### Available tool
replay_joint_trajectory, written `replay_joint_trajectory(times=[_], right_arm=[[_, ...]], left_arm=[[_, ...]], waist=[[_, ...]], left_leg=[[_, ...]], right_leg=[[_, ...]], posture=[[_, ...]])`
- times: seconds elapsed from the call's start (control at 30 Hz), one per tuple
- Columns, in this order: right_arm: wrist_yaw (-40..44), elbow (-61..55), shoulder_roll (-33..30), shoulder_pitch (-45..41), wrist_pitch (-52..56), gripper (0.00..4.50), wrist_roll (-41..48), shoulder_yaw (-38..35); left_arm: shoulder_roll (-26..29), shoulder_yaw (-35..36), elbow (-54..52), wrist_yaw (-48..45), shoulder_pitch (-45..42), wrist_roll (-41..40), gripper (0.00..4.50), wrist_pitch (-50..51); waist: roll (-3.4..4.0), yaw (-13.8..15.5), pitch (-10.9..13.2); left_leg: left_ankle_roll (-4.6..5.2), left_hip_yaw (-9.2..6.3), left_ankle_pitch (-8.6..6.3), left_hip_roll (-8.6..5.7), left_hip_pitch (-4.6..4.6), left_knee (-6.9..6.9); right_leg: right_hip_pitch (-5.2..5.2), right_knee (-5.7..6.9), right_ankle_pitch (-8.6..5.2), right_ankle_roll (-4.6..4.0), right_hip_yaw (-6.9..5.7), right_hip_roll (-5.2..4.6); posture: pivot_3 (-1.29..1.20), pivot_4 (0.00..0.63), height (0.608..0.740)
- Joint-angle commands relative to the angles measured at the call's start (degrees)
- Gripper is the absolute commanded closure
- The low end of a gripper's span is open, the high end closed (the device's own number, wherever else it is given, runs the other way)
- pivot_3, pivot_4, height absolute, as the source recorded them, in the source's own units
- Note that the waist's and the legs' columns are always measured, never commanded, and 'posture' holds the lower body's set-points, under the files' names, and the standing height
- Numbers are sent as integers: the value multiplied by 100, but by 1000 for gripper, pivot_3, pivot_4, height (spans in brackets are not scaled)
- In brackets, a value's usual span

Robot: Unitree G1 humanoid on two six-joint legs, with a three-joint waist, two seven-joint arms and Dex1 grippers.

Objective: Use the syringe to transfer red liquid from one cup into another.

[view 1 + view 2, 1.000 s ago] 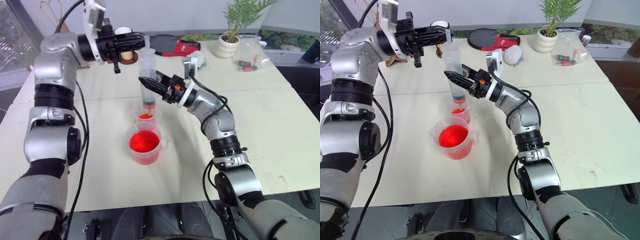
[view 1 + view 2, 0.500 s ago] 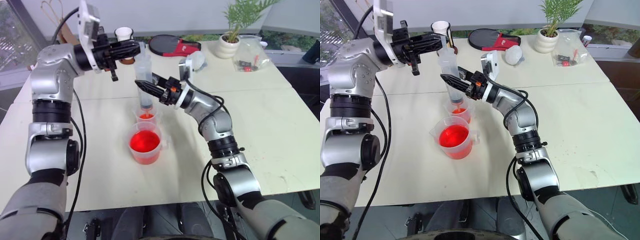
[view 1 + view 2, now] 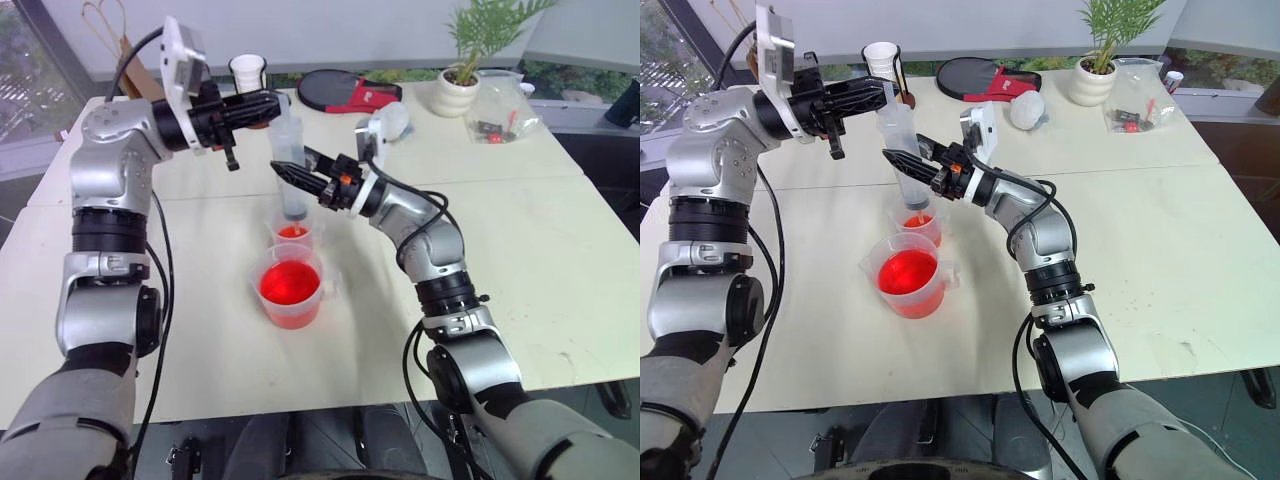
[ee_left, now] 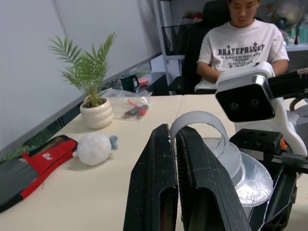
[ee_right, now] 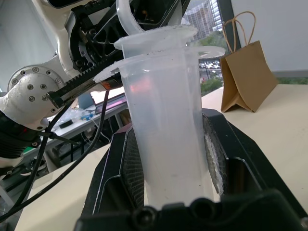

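The clear syringe stands upright, its tip dipping into the small narrow cup, which holds a little red liquid. My right gripper is shut on the barrel from the right side. From the left, my left gripper reaches the syringe's top and is shut on the white plunger ring. The plunger flange sits just above the barrel flange. In front of the small cup stands the wide cup with a handle, about half full of red liquid.
At the table's back are a white paper cup, a black and red pouch, a white plush ball, a potted plant and a plastic bag. A person sits beyond the table.
My left gripper has come down a little with the plunger ring. The right gripper has kept the barrel in place over the small cup.
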Motion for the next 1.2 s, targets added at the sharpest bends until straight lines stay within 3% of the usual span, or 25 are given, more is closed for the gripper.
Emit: replay_joint_trajectory(times=[0.03,0.1,0.27,0.37,0.5,0.6,0.77,0.93,1.03,1.2], right_arm=[[65,-735,99,-470,-317,3114,220,-90],[45,-745,101,-457,-310,3114,214,-90],[-137,-896,153,-508,-190,3114,323,-193],[-270,-993,172,-505,-48,3114,474,-305],[-1383,-835,-32,-939,800,3114,1160,-1236],[-2123,-696,-920,-1414,2253,3114,1557,-1805],[-2502,-480,-2767,-1920,5215,3114,1561,-1684],[-2467,-237,-3817,-1557,7461,3114,1719,-1271],[-2404,-80,-4298,-881,7631,3114,1782,-777],[-2847,585,-4058,-831,7631,3114,1192,-965]], left_arm=[[-20,-138,246,58,0,113,4167,163],[60,114,303,152,-161,-85,3537,331],[431,718,546,472,-311,-390,1094,463],[685,1004,339,491,-145,-714,1094,841],[1096,1159,-890,404,767,-1233,1094,1804],[1405,780,-2313,193,1482,-1512,1094,2455],[1755,225,-3753,-32,1769,-1585,1094,2650],[1605,-381,-3949,-87,1542,-1207,1094,2189],[1439,-872,-3743,-355,1405,-932,1094,1803],[1094,-1211,-3329,-485,1205,-706,1094,1508]], waist=[[0,0,0],[0,-3,0],[0,-15,0],[1,-29,0],[2,-9,0],[1,152,1],[3,332,2],[6,297,1],[5,305,1],[30,256,12]], left_leg=[[0,0,0,0,0,0],[0,0,0,0,0,0],[0,0,0,0,0,-1],[0,0,0,2,0,-4],[-1,0,1,5,1,-5],[-1,-16,0,-6,0,3],[7,-20,-5,-12,-12,0],[16,-6,-9,1,-12,-11],[33,3,-19,3,-12,-9],[42,40,-19,3,-11,-5]], right_leg=[[0,0,0,0,0,0],[0,0,0,0,0,0],[-2,0,0,0,0,0],[-5,2,0,0,0,1],[-8,4,0,0,2,1],[4,1,1,-2,3,-11],[18,-62,1,-4,7,-18],[20,-79,0,-4,8,-16],[21,-78,0,-4,6,-8],[9,-74,1,-2,19,-15]], posture=[[0,150,739],[0,150,739],[0,150,739],[0,150,739],[0,150,739],[0,150,739],[0,150,739],[0,150,739],[0,150,739],[0,150,739]])
